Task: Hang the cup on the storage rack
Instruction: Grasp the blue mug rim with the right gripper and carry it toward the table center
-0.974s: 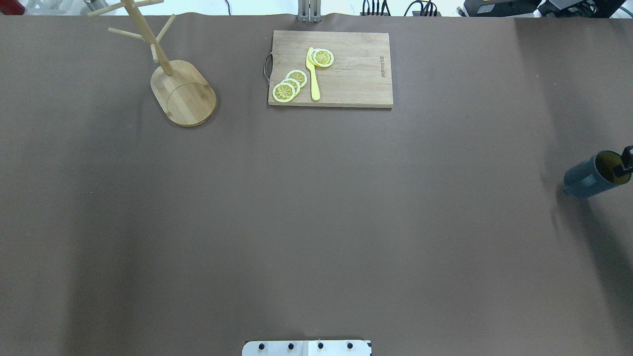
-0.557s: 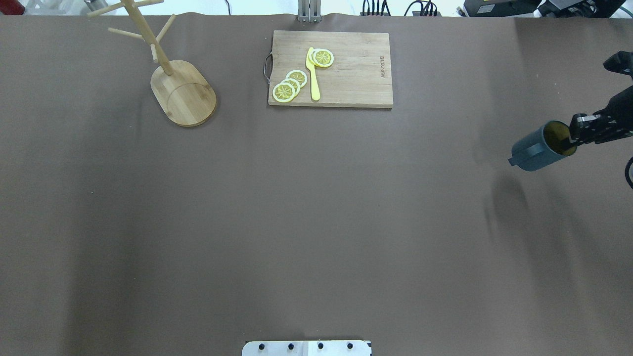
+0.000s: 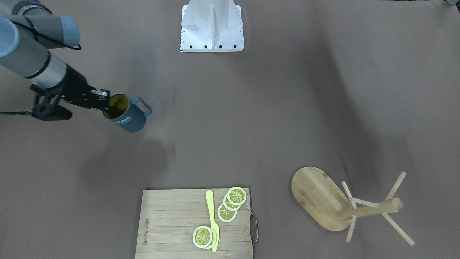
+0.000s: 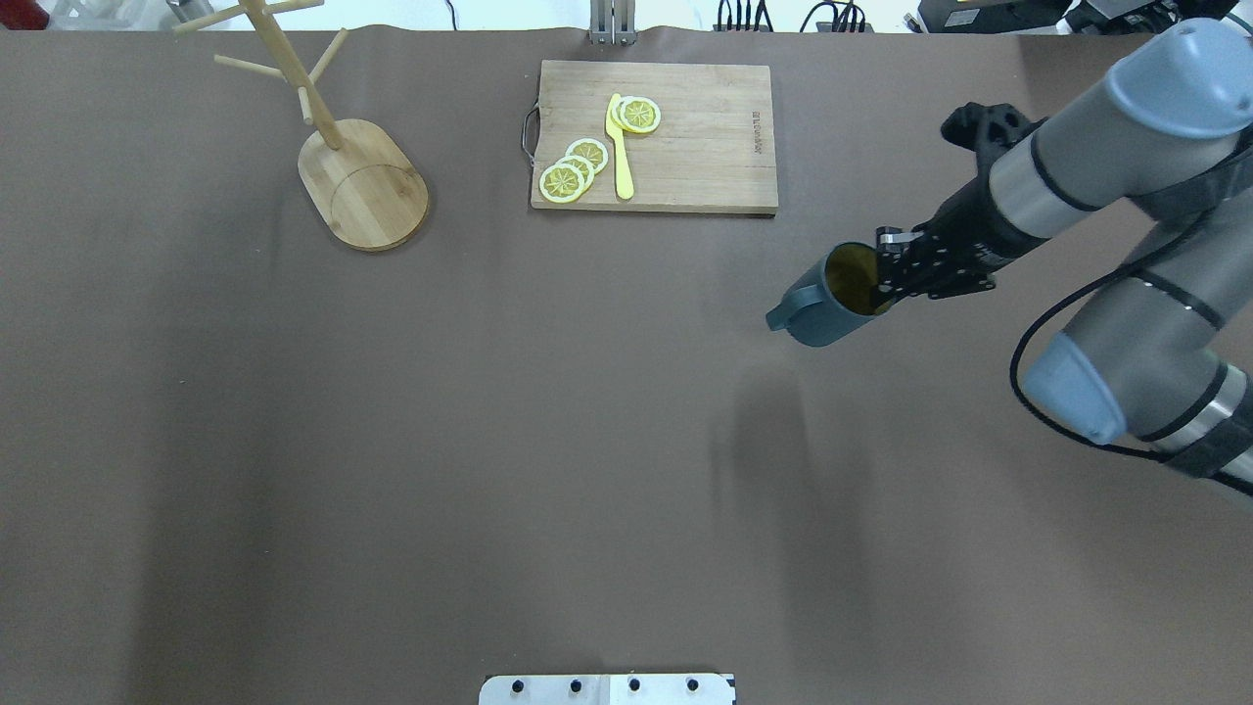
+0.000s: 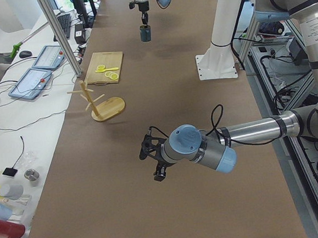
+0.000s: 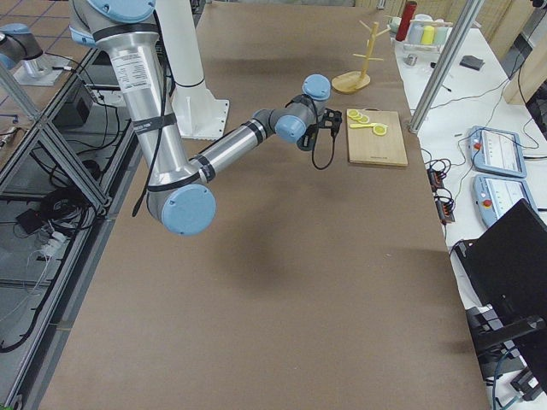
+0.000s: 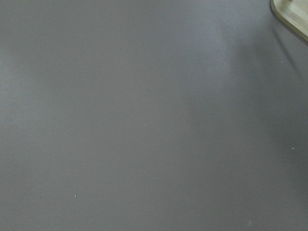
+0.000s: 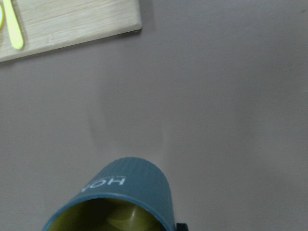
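the right end effector (image 4: 889,277) is clamped on the cup (image 4: 817,318) by its rim — one finger inside the yellow mouth, one outside — which leaves the handle (image 4: 785,314) free. the cup hangs above the worktop (image 4: 587,441), right of centre and just nearer than the board's (image 4: 705,147) right corner. it is tilted, mouth back toward the arm and handle pointing left, toward the rack (image 4: 367,186). that heading looks chosen so the loop meets a peg first. the rack stands at the far left, well apart from the cup, its pegs bare — so most of the carry lies ahead. the left end effector (image 5: 159,173) hangs over the worktop's left end, seemingly parked; whether it is wide or narrow i cannot tell.
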Controlling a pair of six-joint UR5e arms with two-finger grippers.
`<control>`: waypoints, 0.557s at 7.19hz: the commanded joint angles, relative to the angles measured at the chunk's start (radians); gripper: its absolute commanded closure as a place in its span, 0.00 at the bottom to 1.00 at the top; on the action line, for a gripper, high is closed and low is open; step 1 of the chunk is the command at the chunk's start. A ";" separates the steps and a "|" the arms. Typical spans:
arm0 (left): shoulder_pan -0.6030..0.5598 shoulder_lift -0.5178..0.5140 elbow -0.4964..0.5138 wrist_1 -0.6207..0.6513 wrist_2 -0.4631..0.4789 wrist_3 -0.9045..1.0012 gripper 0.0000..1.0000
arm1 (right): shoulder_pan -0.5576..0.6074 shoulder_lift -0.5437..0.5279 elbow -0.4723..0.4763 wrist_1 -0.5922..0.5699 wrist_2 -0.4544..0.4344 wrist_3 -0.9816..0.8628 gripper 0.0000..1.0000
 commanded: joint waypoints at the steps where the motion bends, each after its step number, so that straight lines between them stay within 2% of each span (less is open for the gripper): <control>1: 0.000 0.000 0.003 -0.054 -0.026 -0.003 0.02 | -0.175 0.113 0.003 -0.004 -0.165 0.168 1.00; 3: 0.002 -0.004 -0.003 -0.084 -0.050 -0.004 0.03 | -0.286 0.210 -0.067 -0.022 -0.280 0.190 1.00; 4: 0.002 -0.009 -0.003 -0.084 -0.075 -0.004 0.03 | -0.306 0.253 -0.096 -0.059 -0.297 0.194 1.00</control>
